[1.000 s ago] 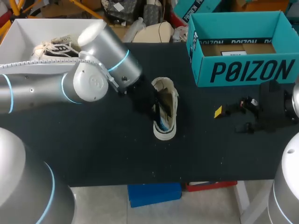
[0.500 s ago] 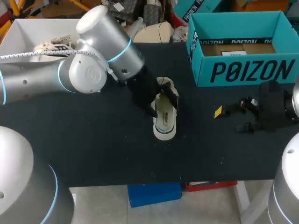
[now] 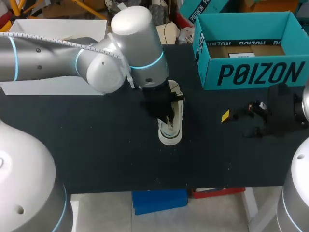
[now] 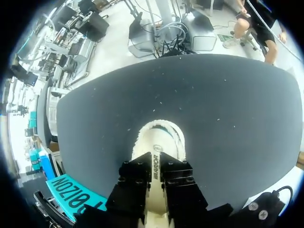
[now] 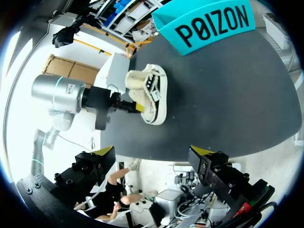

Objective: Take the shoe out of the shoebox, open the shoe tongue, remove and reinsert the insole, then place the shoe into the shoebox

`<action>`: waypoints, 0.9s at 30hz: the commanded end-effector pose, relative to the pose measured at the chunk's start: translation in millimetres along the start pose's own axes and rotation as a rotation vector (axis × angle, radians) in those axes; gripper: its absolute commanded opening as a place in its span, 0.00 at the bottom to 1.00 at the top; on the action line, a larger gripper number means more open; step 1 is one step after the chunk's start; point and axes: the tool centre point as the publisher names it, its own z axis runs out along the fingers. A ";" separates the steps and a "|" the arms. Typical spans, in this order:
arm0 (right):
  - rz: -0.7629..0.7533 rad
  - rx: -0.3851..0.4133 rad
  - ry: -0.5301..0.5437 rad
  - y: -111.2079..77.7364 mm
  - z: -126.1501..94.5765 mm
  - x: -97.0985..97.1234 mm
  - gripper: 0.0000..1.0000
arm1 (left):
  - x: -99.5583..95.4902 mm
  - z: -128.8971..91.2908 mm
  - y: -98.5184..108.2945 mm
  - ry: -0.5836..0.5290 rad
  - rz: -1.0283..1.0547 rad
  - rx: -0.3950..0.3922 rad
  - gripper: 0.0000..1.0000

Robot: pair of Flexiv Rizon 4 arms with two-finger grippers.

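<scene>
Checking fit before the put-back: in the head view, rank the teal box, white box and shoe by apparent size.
1. Teal box and white box: alike; the left arm hides part of the white one.
2. Shoe, smallest.

Left arm (image 3: 53, 65): brushed silver-grey cylindrical links with a rounded pale end cap (image 3: 130, 19). A thin glowing cyan ring (image 3: 147, 65) sits at each joint, and a white braided cable (image 3: 48, 40) runs along the top of the link. The left gripper (image 4: 156, 164) is a matte black blocky body with recessed socket-head screws. Right arm (image 3: 297, 193): same silver shell with a cyan ring at the joint. Right gripper (image 5: 154, 152): two black angular fingers (image 5: 90, 168) studded with screw heads, bright yellow tips, and a small red mark (image 5: 243, 209) near the base.
</scene>
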 end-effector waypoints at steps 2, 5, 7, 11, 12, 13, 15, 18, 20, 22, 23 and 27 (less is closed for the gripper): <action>0.001 0.001 -0.002 0.2 0.1 0.5 1.00 | -6.8 20.3 7.7 0.092 -0.007 0.020 0.00; 0.001 0.001 -0.002 0.2 0.1 0.5 1.00 | -4.7 25.9 11.6 0.113 -0.013 0.006 0.00; 0.001 0.001 -0.002 0.2 0.1 0.5 1.00 | -4.7 30.5 10.1 0.123 -0.017 0.017 0.00; 0.001 0.001 -0.002 0.2 0.1 0.5 1.00 | -4.1 41.5 8.7 0.146 -0.019 0.035 0.00; 0.001 0.001 -0.002 0.2 0.1 0.5 1.00 | -3.6 44.2 8.0 0.153 -0.024 0.042 0.00; 0.001 0.001 -0.002 0.2 0.1 0.5 1.00 | -2.7 46.5 7.4 0.159 -0.025 0.043 0.00; 0.001 0.001 -0.002 0.2 0.1 0.5 1.00 | -1.4 51.2 7.5 0.163 -0.032 0.054 0.00; 0.001 0.001 -0.002 0.2 0.1 0.5 1.00 | 0.8 54.2 6.5 0.165 -0.038 0.063 0.00; 0.001 0.001 -0.002 0.2 0.1 0.5 1.00 | 1.9 54.1 6.2 0.153 -0.040 0.074 0.00; 0.001 0.001 -0.002 0.2 0.1 0.5 1.00 | 0.2 45.9 5.6 0.111 -0.048 0.095 0.00; 0.001 0.001 -0.002 0.2 0.1 0.5 1.00 | -1.2 39.8 5.6 0.091 -0.049 0.095 0.00; 0.001 0.001 -0.002 0.2 0.1 0.5 1.00 | -6.4 6.2 12.1 -0.043 -0.093 0.151 0.00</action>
